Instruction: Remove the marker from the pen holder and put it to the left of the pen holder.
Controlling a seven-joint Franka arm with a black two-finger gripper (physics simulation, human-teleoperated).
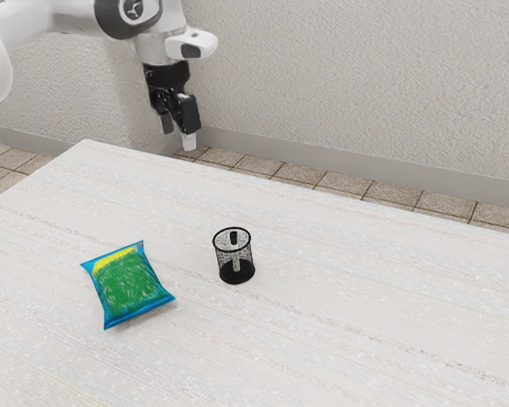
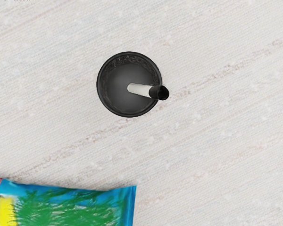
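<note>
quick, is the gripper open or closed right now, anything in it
Black two-finger gripper: open, holding nothing; the white marker with a black end is in the round black mesh pen holder.

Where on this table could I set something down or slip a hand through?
The widest bare tabletop runs from the pen holder to the exterior view's right edge. Another bare patch lies beyond the holder, toward the wall. A hand could probably pass the narrower strip between holder and bag. It's crowded inside the holder, around the marker.

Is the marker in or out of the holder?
In: the marker leans inside the pen holder, white body down in it, black end up.
</note>
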